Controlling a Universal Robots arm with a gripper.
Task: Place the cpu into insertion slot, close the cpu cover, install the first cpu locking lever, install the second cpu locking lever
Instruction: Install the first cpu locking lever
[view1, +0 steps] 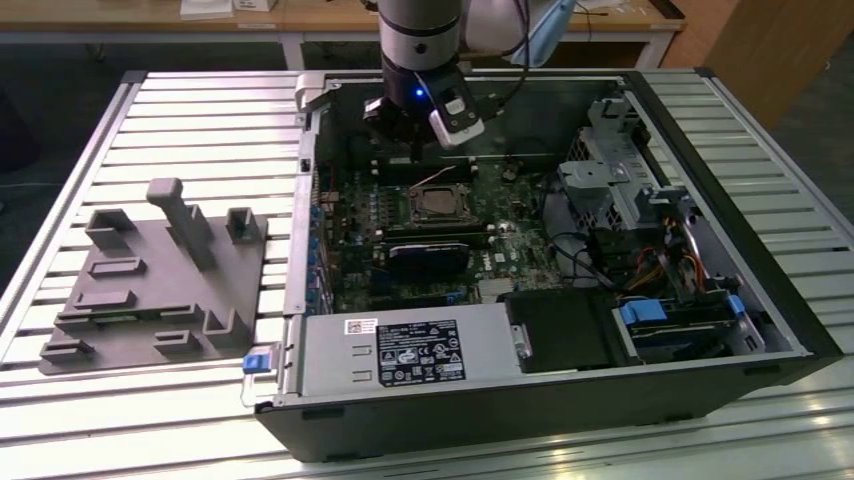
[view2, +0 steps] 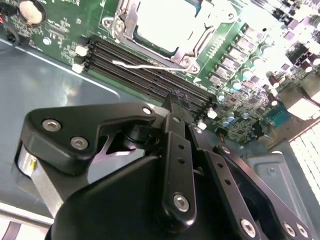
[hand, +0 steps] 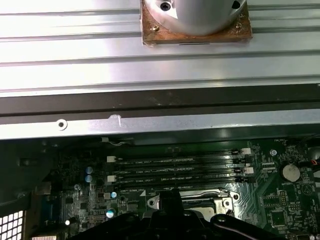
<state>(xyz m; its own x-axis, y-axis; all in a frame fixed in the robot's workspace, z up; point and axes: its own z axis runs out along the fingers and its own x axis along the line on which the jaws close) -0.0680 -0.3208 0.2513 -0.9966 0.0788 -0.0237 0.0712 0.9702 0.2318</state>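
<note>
in the exterior view an open computer case lies on a slatted worktop. a grey holder plate rests off to the exterior view's left. the arm reaches into the case. the tool hangs over the board just beyond the socket, near it but apart from it.

in the second wrist view the chip sits in the socket. its pale top shows through the cover, which looks folded down around it. a thin wire lever lies loose across the memory slots, not hooked as far as i can judge. the tool's fingers look drawn together with nothing between them, their tip over the memory slots beside the socket.

in the first wrist view the tool sits low at the socket's near edge. the memory slots and the case's metal rim lie beyond it.

the risk i see is the loose lever. it is thin and springy, so a push that meets it off-centre could slip past and strike the slot clips or the small parts on the board. if the cover is not lying fully flat, forcing the lever down could load the chip unevenly.
</note>
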